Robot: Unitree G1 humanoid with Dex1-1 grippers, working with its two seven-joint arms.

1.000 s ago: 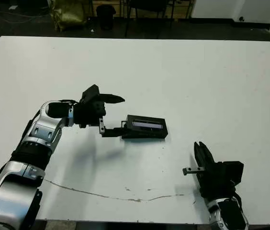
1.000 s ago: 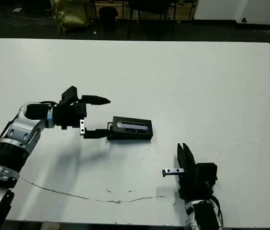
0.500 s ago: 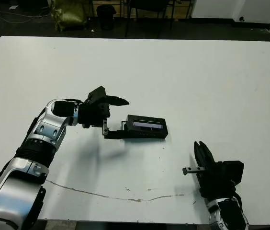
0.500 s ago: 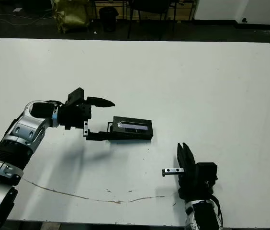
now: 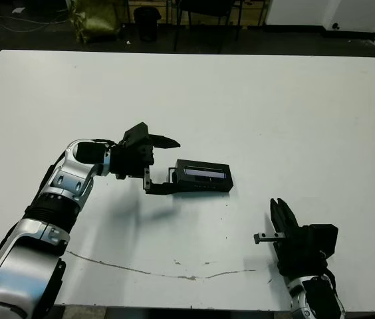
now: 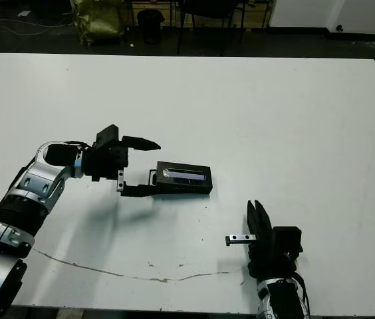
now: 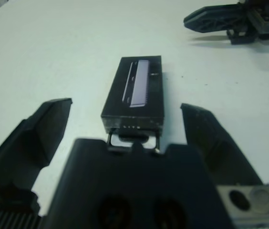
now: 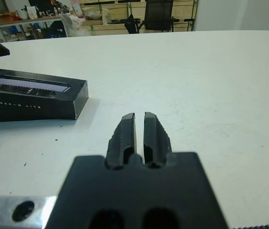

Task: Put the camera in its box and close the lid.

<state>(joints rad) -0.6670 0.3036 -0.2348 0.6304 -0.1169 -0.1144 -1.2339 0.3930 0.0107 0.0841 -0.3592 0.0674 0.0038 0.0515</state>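
Observation:
The box (image 5: 203,178) lies at the table's middle, black, with the lid (image 5: 205,172) flat on top of it, pale strip up. The camera is out of view. My left gripper (image 5: 172,165) is open at the box's left end, the two fingers spread level, one toward each long side. In the left wrist view the box (image 7: 134,102) lies lengthwise between the two spread fingers (image 7: 39,129), its near end close to the gripper's body. My right gripper (image 5: 279,207) is shut and holds nothing, near the front edge, apart from the box (image 8: 32,98).
A thin dark line (image 5: 161,271) runs across the table near its front edge. Chairs and a yellowish bag (image 5: 94,16) stand on the floor beyond the far edge. Bare white table surrounds the box on all sides.
My left gripper has shifted a little to the right, closer around the box's left end. The box and the right gripper have not moved.

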